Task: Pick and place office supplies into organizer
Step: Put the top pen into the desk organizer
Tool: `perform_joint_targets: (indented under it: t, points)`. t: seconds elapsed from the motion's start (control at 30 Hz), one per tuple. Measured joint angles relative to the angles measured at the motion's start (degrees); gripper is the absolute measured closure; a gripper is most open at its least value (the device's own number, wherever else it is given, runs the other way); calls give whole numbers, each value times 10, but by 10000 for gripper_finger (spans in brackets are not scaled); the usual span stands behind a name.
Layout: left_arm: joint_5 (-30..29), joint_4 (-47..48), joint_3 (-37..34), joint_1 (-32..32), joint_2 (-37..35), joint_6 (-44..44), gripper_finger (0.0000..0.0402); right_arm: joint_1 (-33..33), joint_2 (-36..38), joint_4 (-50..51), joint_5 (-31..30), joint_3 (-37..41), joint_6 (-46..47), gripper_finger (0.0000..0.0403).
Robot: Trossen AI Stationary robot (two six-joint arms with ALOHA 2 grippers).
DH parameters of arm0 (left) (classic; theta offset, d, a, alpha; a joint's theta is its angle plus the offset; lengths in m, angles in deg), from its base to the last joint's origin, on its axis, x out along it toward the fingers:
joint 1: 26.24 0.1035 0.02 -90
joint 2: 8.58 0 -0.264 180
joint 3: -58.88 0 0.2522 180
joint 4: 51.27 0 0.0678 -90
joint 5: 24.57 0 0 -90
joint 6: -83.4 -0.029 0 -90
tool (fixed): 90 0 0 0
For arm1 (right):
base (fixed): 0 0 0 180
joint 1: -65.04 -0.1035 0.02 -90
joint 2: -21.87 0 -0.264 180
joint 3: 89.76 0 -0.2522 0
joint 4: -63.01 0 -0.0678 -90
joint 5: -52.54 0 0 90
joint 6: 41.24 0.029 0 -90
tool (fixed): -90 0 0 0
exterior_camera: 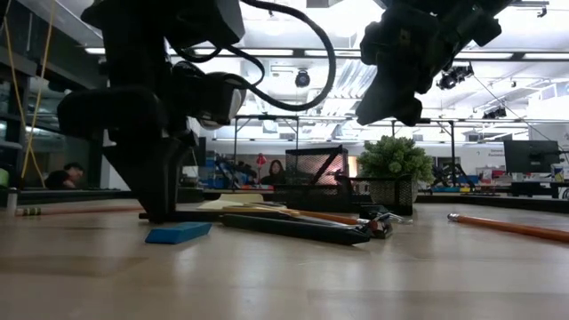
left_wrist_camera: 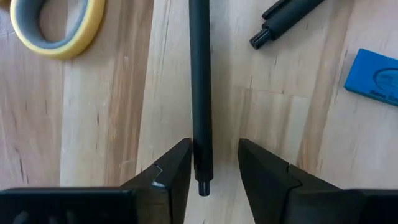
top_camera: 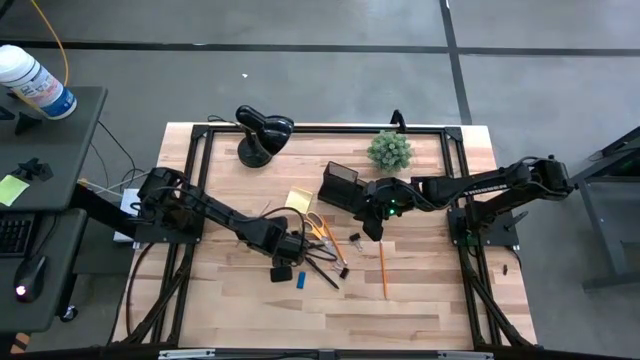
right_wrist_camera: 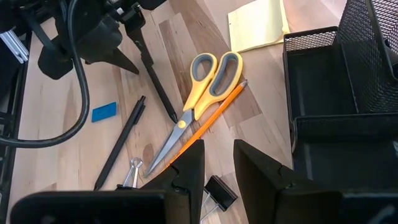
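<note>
Pale wooden planks make up the table (top_camera: 420,300), with a black frame along its far edge and a busy workshop beyond. Down on the left-centre of it, the left gripper (left_wrist_camera: 205,171) straddles the end of a slim black pen (left_wrist_camera: 199,87): its fingers stand a little apart, one on each side of the barrel, not yet pressing it. The pen's long axis runs straight away from the jaws, so a plain squeeze should catch it squarely. A small blue block (left_wrist_camera: 373,78) and a second black pen (left_wrist_camera: 283,22) lie close beside it, and the yellow-handled scissors (right_wrist_camera: 199,99) just beyond. The black mesh organizer (top_camera: 340,187) sits farther back and to the right, the scissors between. The right gripper (right_wrist_camera: 217,165) hovers beside that organizer, fingers parted and holding nothing, nearer the orange pencil (top_camera: 382,268).
</note>
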Motion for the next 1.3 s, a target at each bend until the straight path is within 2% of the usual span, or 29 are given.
perform_joint_targets:
  t: [0.43, 1.03, 1.3]
  points:
    - [2, 0, 0, 0, 2, 3, 392, 0, 0, 0, -3, 0, 0, 320]
    - [-15, 43, 37, 0, 1, 9, 399, 0, 5, 0, 2, 0, 0, 320]
    - [-39, 100, 82, 0, 1, -10, 399, 0, 80, 20, -2, 0, -11, 320]
